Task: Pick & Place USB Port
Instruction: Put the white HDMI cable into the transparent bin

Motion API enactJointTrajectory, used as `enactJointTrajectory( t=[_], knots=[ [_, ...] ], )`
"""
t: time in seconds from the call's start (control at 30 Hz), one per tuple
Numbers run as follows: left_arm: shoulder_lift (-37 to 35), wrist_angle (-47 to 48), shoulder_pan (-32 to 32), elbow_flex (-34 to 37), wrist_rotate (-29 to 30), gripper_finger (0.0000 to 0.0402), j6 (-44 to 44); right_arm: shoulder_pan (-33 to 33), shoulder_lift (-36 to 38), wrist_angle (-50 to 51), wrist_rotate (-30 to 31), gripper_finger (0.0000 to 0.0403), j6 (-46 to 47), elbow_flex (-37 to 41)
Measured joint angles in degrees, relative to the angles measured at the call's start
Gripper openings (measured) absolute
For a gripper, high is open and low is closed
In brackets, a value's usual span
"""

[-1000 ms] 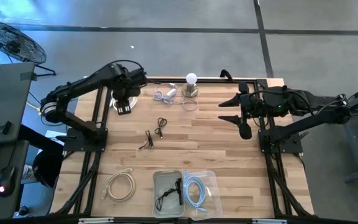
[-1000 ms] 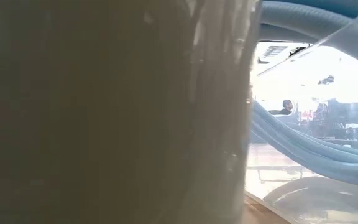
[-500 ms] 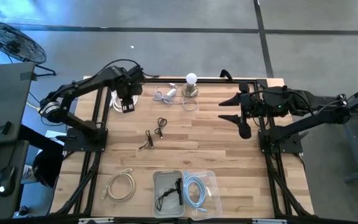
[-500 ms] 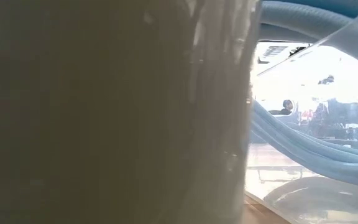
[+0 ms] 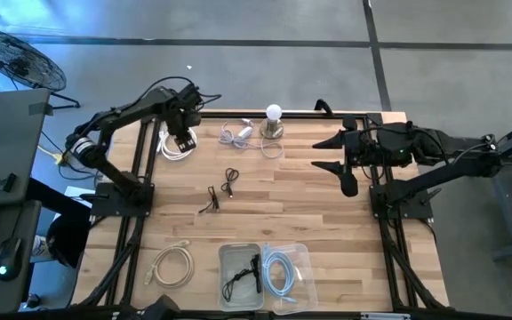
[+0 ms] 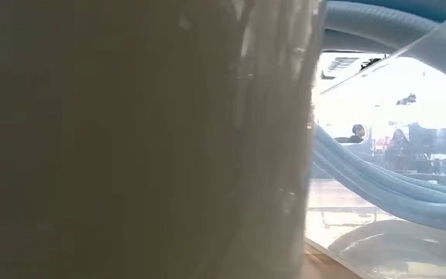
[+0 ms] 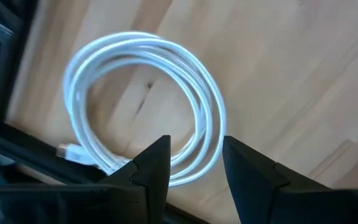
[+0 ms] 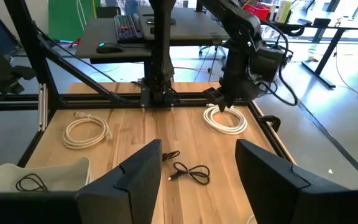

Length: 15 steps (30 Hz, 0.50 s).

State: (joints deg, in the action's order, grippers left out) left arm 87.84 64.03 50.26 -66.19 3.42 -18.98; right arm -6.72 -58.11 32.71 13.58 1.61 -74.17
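Note:
A white coiled USB cable (image 5: 174, 147) lies flat near the table's far-left corner; it also shows as the white coil (image 7: 148, 106) in the left wrist view, with its plug (image 7: 72, 151) by the table's edge. My left gripper (image 5: 183, 136) hovers open just over the coil's rim, its fingers (image 7: 153, 163) astride the strands and apart from them. From the right wrist view, my left gripper (image 8: 224, 102) stands above the coil (image 8: 226, 119). My right gripper (image 5: 338, 156) waits open at the far right, above the table.
A white adapter cable (image 5: 236, 135) and a bulb on a stand (image 5: 274, 120) sit at the far edge. Two black cables (image 5: 229, 182) lie mid-table and a cream coil (image 5: 173, 265) near left. Near-edge trays hold a black cable (image 5: 241, 274) and a blue cable (image 5: 283, 269); these block the low view.
My left gripper has moved toward the table's far edge and slightly right. The white coil, mostly covered by it before, now shows on the wood beside it. My right arm has kept still.

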Motion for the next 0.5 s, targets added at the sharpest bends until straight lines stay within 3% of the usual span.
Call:
enactJointTrajectory(
  t=[0.3, 0.5],
  knots=[
    [7.49, -0.92, -0.02, 2.46, 0.09, 0.0143, 2.78, 0.00, 0.00, -0.02, 0.84, 0.0197, -0.48, 0.00],
    [8.97, -8.98, -0.02, 7.91, 0.14, 0.0143, 1.62, 0.00, 0.00, -0.02, 0.90, 0.0197, -0.61, 0.00]
  ],
)
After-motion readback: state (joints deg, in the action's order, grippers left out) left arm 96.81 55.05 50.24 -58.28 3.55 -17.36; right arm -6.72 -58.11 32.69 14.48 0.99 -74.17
